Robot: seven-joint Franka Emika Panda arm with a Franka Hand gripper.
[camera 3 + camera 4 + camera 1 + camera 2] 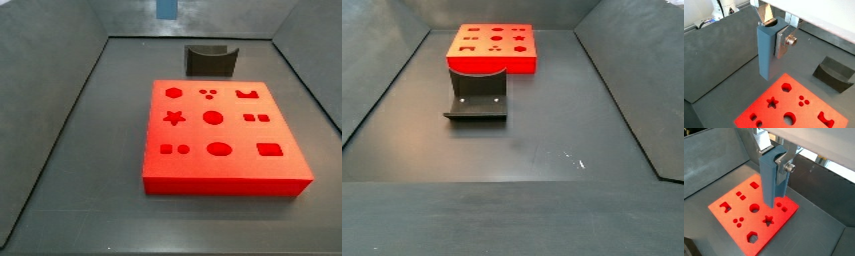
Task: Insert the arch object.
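Matt blue piece (771, 174) in silver metal gripper (775, 203); smooth red board (221, 135); matt dark fixture (477, 103)

My gripper (774, 37), up above the floor, has silver finger plates closed on a blue-grey piece (771, 175). Below sits the bright red-orange board (221, 135), its cut-outs a deeper red. The fixture (477, 96) is dark grey on a duller grey floor (543, 140).
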